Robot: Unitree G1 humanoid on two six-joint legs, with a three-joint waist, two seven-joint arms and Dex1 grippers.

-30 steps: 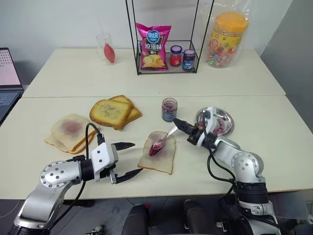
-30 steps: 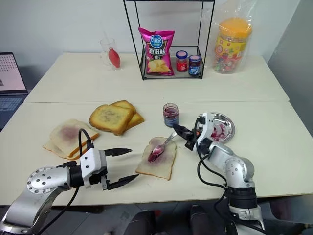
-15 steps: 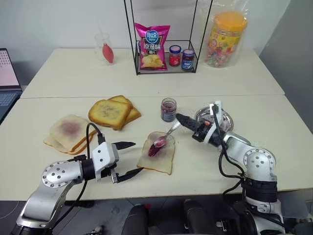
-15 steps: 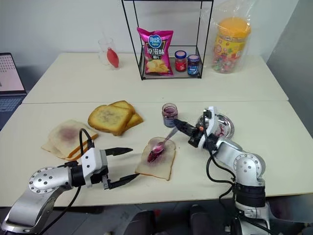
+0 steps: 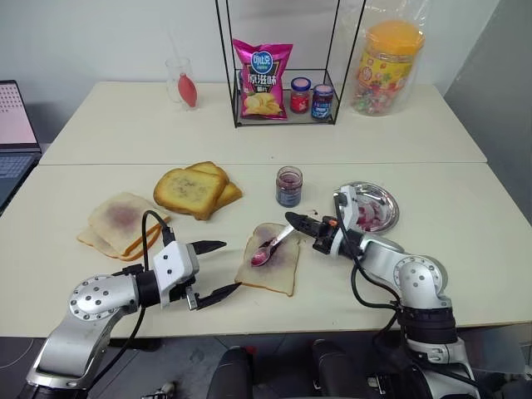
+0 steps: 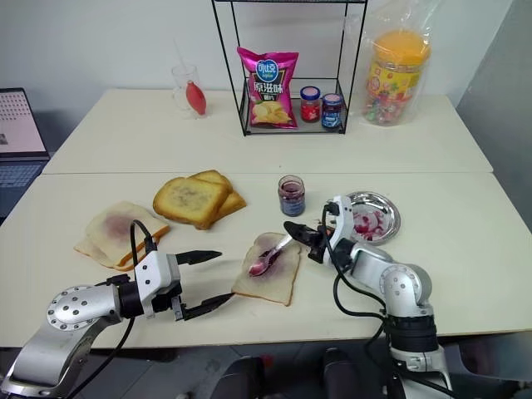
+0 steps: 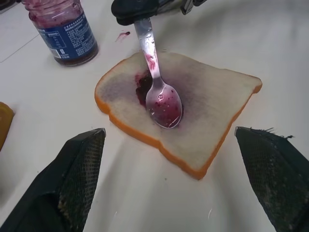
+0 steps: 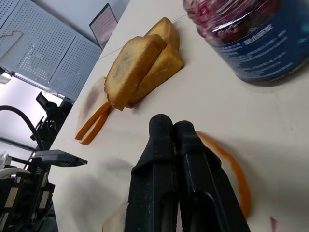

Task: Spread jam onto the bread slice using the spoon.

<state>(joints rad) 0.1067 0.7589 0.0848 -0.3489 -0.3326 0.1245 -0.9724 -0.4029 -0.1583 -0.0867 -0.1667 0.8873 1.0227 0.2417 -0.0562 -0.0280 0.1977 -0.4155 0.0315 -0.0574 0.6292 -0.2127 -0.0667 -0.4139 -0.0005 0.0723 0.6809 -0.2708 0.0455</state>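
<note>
The bread slice [image 5: 268, 259] lies on the counter [image 5: 465, 249] at lower centre of the left eye frame, a purple smear in its middle, and the bowl of the spoon [image 5: 269, 246] rests on that smear. The right tool [image 5: 293, 219], fingers pressed together, pinches the spoon's handle from the right, with the jar of jam [image 5: 288, 185] just above it in the frame. The left tool [image 5: 219, 268] hangs at lower left, just beside the slice's left edge, its fingers spread wide and holding nothing.
</note>
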